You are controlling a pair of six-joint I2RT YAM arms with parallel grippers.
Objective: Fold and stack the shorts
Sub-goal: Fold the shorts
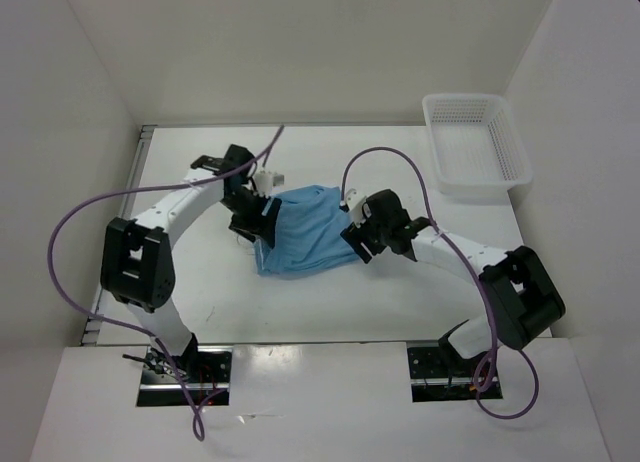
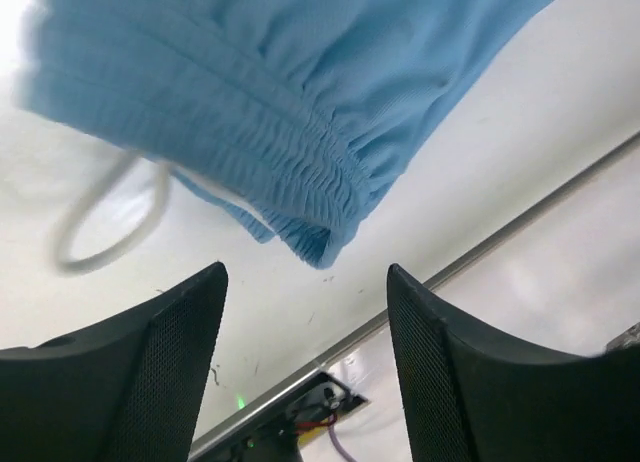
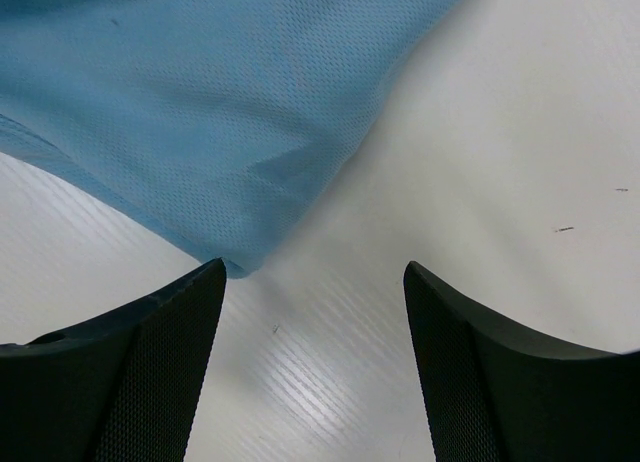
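Sky-blue shorts (image 1: 305, 232) lie bunched in a rough trapezoid mid-table (image 1: 200, 292), between the two grippers and well apart from the white mesh basket (image 1: 497, 178) at the far right corner. Left gripper (image 1: 257, 220) sits at the shorts' left edge. In the left wrist view its jaws are spread with nothing between them, the gathered elastic waistband (image 2: 300, 172) corner hangs just above the gap, and the white drawstring (image 2: 105, 227) loops beside it. Right gripper (image 1: 360, 234) is at the right edge, also spread and holding nothing, with a hem corner (image 3: 235, 252) just beside one finger (image 3: 150, 372). Progress, as a judgement: perhaps one rough fold is in, but the cloth looks rumpled, not a neat flat packet. The fold likely needs finishing and the stacking is not yet done. No brand, label or readable writing shows on the shorts, basket or arms.
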